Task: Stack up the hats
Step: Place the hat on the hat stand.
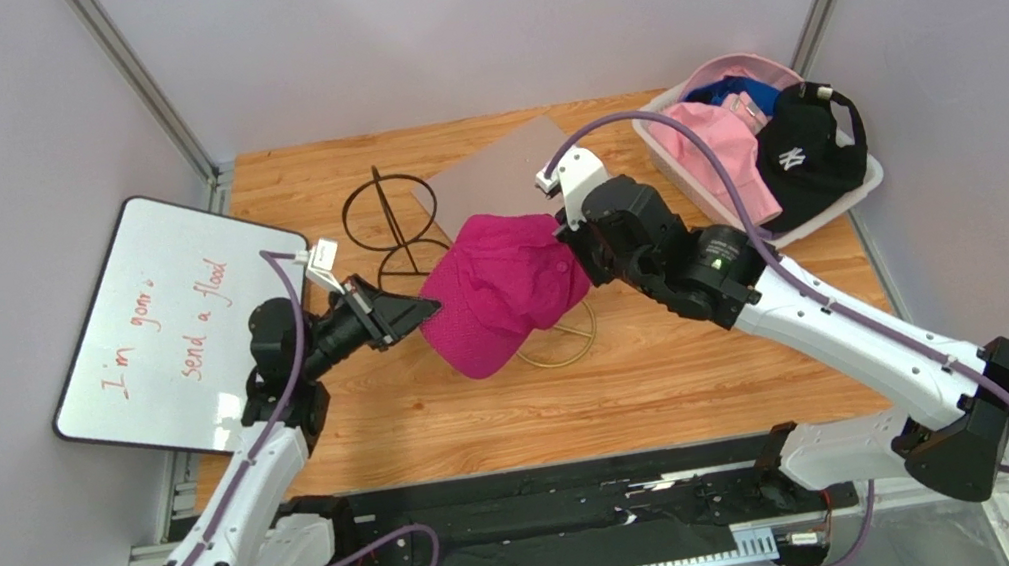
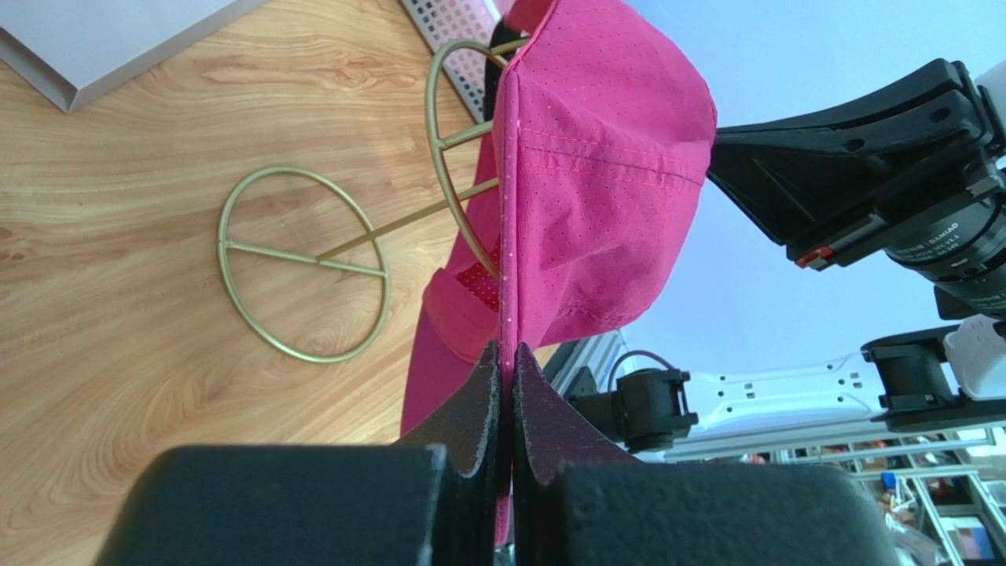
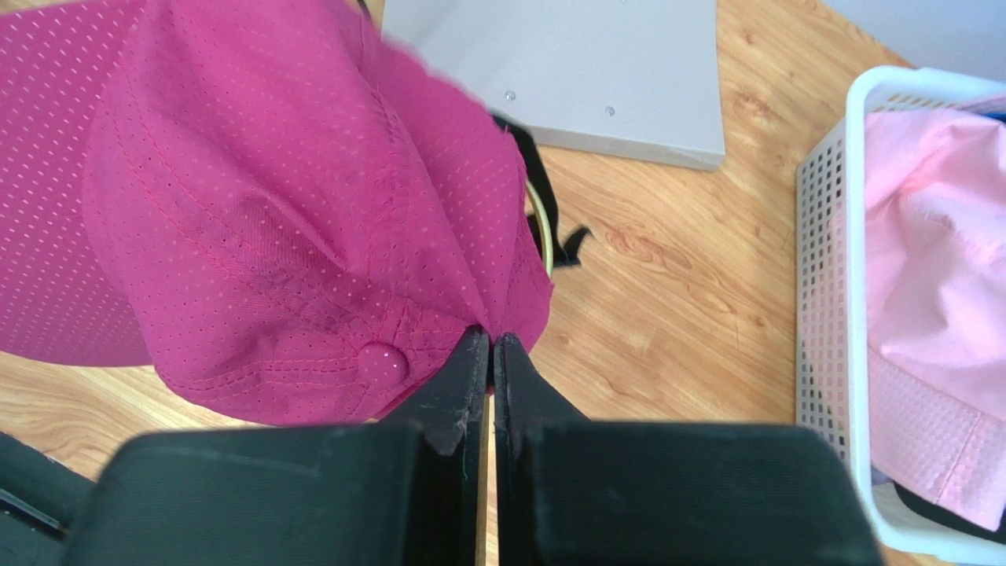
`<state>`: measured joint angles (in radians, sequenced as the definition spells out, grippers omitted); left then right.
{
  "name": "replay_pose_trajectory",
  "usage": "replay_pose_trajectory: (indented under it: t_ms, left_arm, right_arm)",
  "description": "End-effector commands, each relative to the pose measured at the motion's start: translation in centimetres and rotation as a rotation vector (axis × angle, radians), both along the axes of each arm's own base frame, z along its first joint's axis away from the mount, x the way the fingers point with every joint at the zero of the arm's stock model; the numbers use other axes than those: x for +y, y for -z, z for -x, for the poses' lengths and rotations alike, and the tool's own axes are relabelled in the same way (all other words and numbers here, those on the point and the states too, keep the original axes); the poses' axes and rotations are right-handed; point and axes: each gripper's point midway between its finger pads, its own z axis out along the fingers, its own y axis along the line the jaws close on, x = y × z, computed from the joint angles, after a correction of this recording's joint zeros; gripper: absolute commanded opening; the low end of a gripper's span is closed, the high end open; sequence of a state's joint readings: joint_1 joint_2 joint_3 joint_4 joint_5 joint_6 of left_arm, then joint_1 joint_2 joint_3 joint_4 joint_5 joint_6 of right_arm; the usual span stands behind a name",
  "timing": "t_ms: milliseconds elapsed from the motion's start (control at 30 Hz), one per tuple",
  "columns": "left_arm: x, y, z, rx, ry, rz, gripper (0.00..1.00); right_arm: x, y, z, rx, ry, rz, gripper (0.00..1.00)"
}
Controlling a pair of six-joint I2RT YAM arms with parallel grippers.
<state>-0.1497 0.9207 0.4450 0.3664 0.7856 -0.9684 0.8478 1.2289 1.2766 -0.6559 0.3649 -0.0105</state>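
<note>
A magenta baseball cap hangs mid-table over a gold wire frame, stretched between both grippers. My left gripper is shut on the cap's left edge; in the left wrist view the fabric edge of the cap runs straight into the closed left gripper. My right gripper is shut on the cap's right side; in the right wrist view the right gripper pinches a fold of the crown beside the top button. More hats lie in the basket: a pink hat, a black cap and a blue cap.
A white mesh basket sits at the back right, its wall close to my right gripper. A black wire frame stands behind the cap. A whiteboard lies at the left, and a grey panel at the back.
</note>
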Motion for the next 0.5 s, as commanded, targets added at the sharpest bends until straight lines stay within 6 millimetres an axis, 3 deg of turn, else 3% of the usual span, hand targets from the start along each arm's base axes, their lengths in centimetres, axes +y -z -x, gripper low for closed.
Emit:
replay_pose_trajectory:
  t_ms: [0,467]
  left_arm:
    - [0.1,-2.2,-0.5,-0.042,-0.008,0.018,0.00]
    - [0.6,1.3,-2.8,0.048,-0.073,0.015,0.00]
  right_arm:
    - [0.1,-4.4,-0.9,-0.092,0.006,-0.046,0.00]
    - [2.9,-5.6,-3.4,-0.091,-0.030,0.012,0.01]
